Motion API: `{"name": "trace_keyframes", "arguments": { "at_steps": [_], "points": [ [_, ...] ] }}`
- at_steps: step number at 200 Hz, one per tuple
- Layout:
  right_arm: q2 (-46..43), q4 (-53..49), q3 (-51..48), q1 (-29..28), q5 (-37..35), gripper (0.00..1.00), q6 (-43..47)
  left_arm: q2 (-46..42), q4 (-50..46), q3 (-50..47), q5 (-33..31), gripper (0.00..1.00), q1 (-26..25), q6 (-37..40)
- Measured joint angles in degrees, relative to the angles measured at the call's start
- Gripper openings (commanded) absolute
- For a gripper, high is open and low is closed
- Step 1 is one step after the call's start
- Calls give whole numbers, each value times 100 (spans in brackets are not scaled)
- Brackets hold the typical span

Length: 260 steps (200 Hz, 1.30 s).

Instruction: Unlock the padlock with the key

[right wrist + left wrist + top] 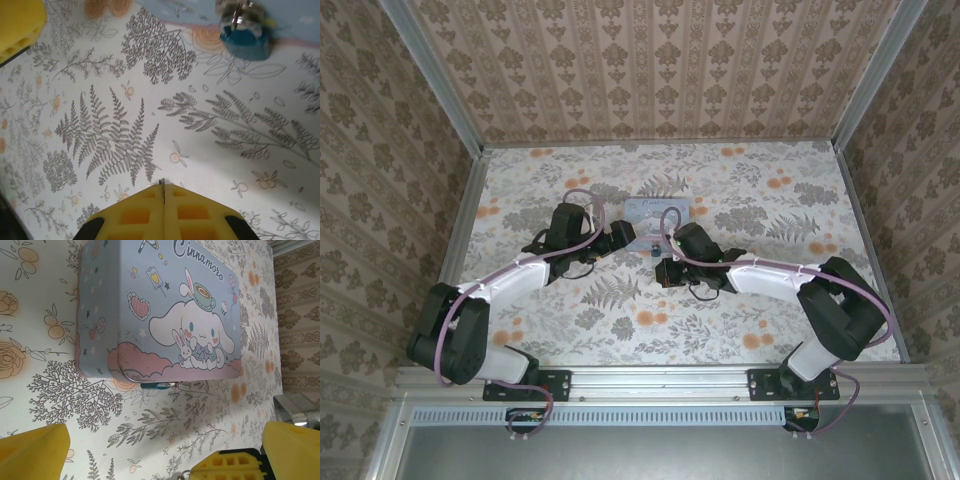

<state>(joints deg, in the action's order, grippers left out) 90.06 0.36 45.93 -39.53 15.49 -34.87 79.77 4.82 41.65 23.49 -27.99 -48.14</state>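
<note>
Left gripper low over floral table, yellow fingers spread wide apart, nothing between them, pointed at tin's near side. Cartoon tin flat on table at centre rear, lid closed. Padlock, teal, hangs at tin's front edge, steel shackle through clasp, body resting on table. Right gripper just right of centre, near padlock but apart, fingers pressed together on key, thin sliver poking from seam toward lock.
</note>
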Motion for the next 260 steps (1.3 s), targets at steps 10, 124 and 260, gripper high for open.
{"name": "trace_keyframes", "arguments": {
  "at_steps": [10,124,260],
  "points": [
    [13,83,-42,0,24,0,-50,0,2,0,13,100,0,-15],
    [870,553,-76,31,-48,0,-164,2,195,-212,101,100,-103,-339],
    [-175,175,-612,101,-629,52,-468,164,487,-409,164,100,-387,-741]
  ]
}}
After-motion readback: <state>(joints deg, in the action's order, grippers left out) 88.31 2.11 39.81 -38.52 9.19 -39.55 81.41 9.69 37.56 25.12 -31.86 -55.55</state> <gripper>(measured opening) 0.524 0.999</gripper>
